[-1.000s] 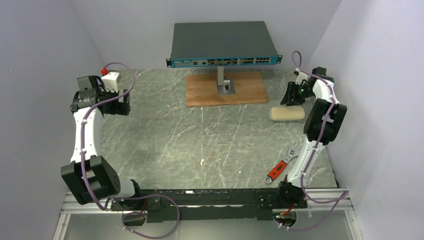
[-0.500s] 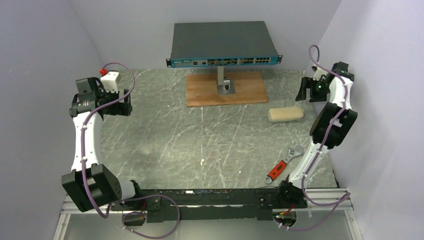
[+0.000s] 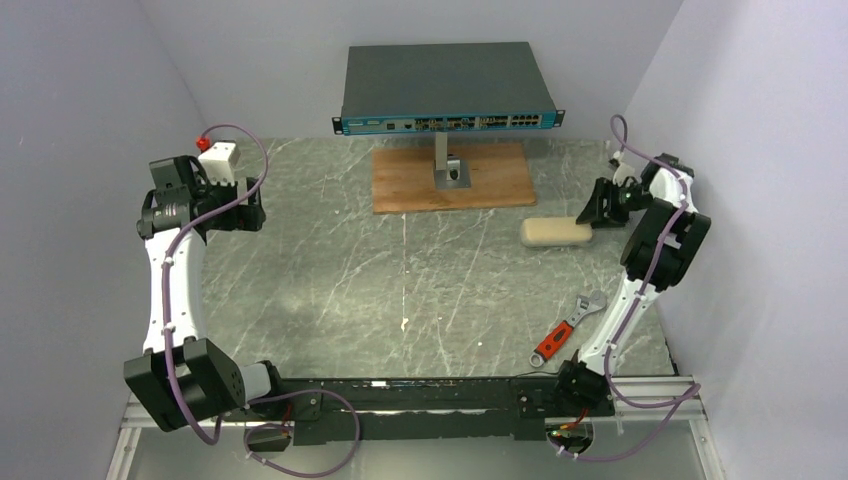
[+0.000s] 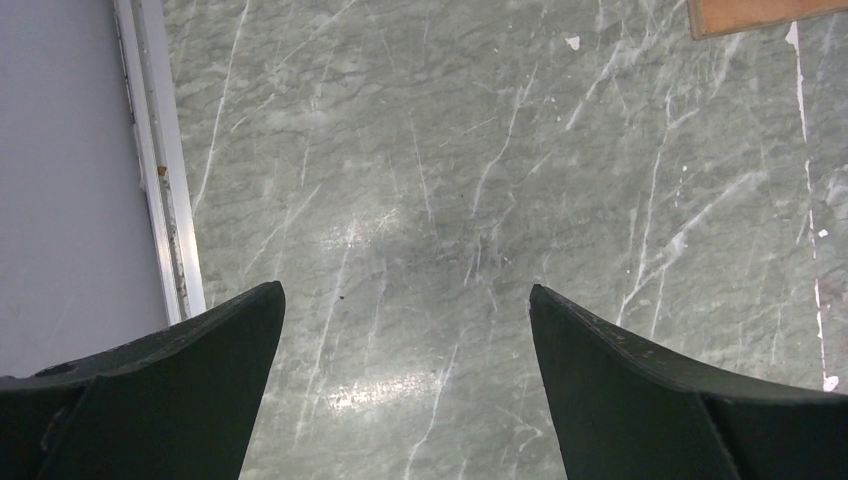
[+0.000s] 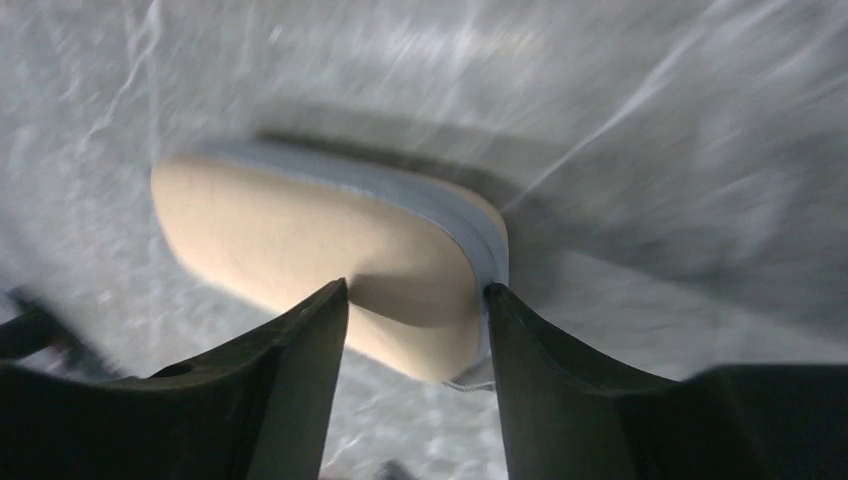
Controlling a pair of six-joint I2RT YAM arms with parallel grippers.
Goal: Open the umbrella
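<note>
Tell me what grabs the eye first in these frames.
The grey network switch perched on a stand over a wooden board dominates the back centre. At right, the right pincer straddles the end of a cream oval case on the marble table; blur hides whether it grips. The left pincer hangs open over the marble far left.

Top view overhead; wrist views close above table [image 4: 450, 180].
</note>
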